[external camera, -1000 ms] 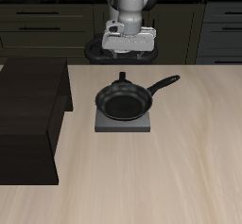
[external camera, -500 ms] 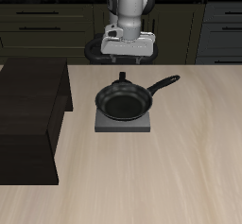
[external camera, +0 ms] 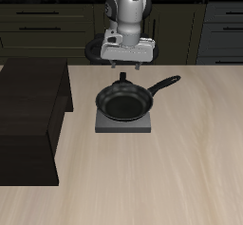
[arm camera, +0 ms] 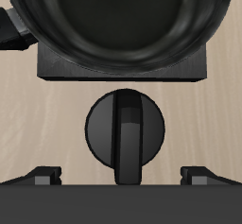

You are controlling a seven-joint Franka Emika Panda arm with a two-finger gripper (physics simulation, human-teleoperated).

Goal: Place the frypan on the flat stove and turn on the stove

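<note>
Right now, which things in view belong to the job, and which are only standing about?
Belong to the job:
- frypan, sitting on the stove
- flat stove
- its knob, directly below the gripper

Only standing about:
- large dark cabinet block
- table

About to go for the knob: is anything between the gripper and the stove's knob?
Nothing visible. The gripper hangs right above the knob, with only open air between them in the wrist view. The frypan sits on the flat stove, nearer the table's front edge than the knob.
</note>
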